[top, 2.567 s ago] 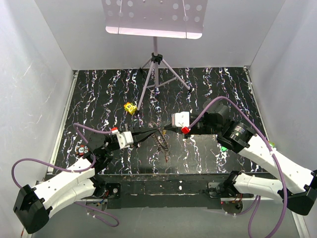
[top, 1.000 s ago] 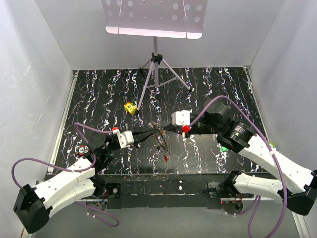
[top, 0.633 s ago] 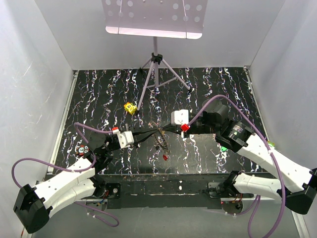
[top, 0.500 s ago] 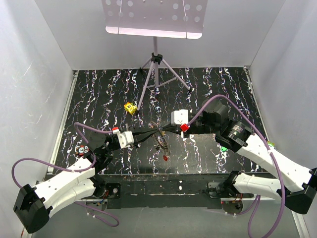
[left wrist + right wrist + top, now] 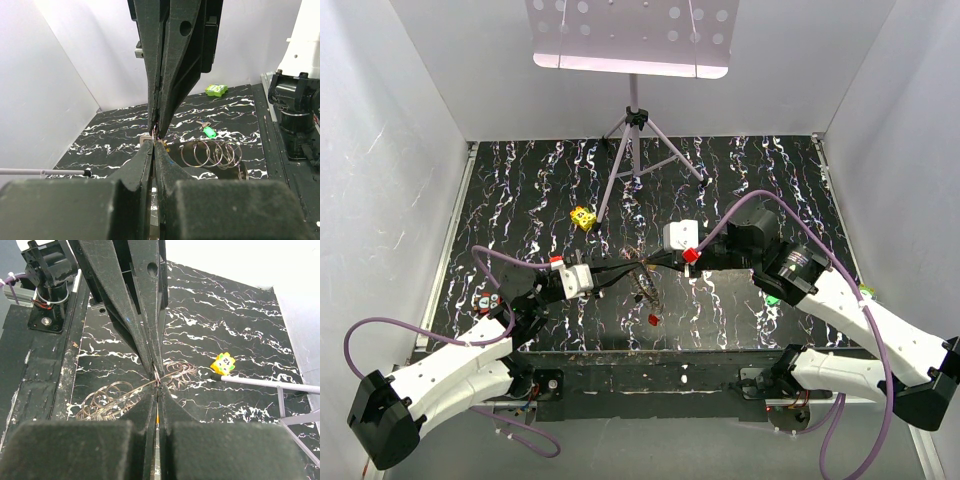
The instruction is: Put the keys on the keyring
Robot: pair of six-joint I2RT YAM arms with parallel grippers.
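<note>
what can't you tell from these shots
- What the shut left gripper and right gripper pinch: in both wrist views the fingertips cover it, and in the top view it is too small.
- Whether any key hangs on the keyring: in the left wrist view its lower edge is behind the finger, and in the right wrist view the loops overlap.
- The green key: in the top view it is partly under the right arm.

Wire keyring (image 5: 642, 283) held mid-table, red key (image 5: 653, 320) nearby, green key (image 5: 208, 131) apart
</note>
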